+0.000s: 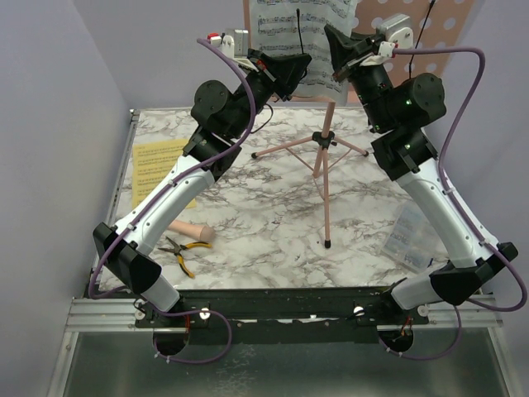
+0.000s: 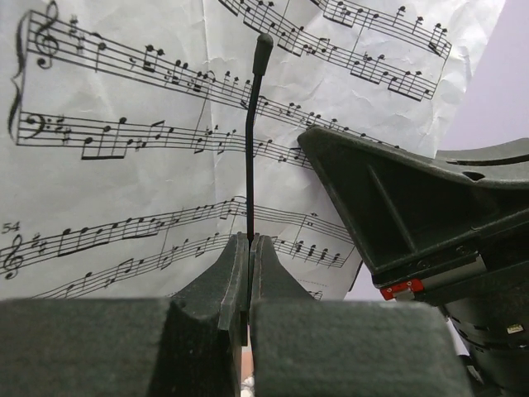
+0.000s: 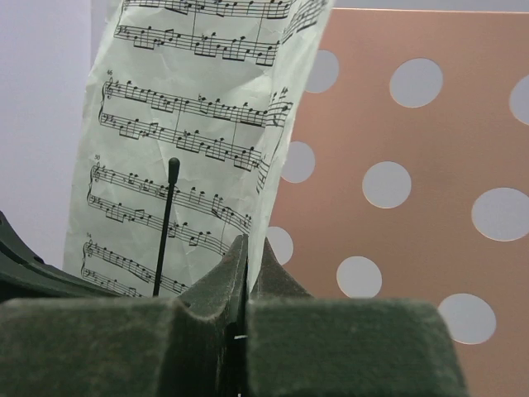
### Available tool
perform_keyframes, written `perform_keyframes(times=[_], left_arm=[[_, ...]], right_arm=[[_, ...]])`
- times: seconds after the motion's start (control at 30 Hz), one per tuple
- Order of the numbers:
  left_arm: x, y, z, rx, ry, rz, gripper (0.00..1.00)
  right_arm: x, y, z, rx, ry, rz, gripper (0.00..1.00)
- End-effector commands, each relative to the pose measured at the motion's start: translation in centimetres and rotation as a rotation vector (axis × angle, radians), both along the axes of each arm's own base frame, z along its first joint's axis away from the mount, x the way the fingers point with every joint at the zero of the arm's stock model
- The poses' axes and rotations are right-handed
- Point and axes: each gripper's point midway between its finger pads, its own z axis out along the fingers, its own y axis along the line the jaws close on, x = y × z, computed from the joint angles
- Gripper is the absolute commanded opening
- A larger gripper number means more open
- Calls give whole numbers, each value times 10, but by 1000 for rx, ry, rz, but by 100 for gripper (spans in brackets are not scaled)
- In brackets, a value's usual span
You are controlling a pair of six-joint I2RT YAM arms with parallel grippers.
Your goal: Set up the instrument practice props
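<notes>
Your left pincer point(image 2: 250, 241) pinches a thin black rod point(image 2: 250, 149). Your right pincer point(image 3: 245, 252) pinches the white sheet-music page point(image 3: 190, 124) by its edge, against the pink perforated stand plate point(image 3: 413, 149) at the desk's point(image 1: 273, 236) twelve o'clock.

Bar number 54 legible to me on white sheet-music page point(image 2: 124, 182), left margin, by a treble clef, bass clef on staff above, yellow page point(image 1: 155, 165) print unreadable from here

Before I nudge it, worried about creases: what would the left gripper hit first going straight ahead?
Probably the white sheet-music page, just behind the thin black rod the left gripper pinches.
</notes>
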Motion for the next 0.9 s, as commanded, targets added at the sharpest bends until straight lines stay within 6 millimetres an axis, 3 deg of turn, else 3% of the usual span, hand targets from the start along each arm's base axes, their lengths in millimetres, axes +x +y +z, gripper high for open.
perform_keyframes(times=[0.0,0.27,0.33,0.47,0.7,0.87], left_arm=[[-27,18,39,-69,-98,-3,0],[-25,20,38,-73,-92,11,4],[-25,21,36,-69,-90,14,6],[-23,25,33,-78,-73,35,18],[-31,32,34,-93,-63,30,45],[-41,40,31,-95,-48,23,59]], right_arm=[[-1,4,7,12,-26,34,1],[5,5,4,9,-20,24,3],[6,3,3,9,-17,14,15],[8,-1,0,4,-5,-4,20],[2,-22,4,26,29,-79,44],[2,-49,-1,26,104,-202,73]])
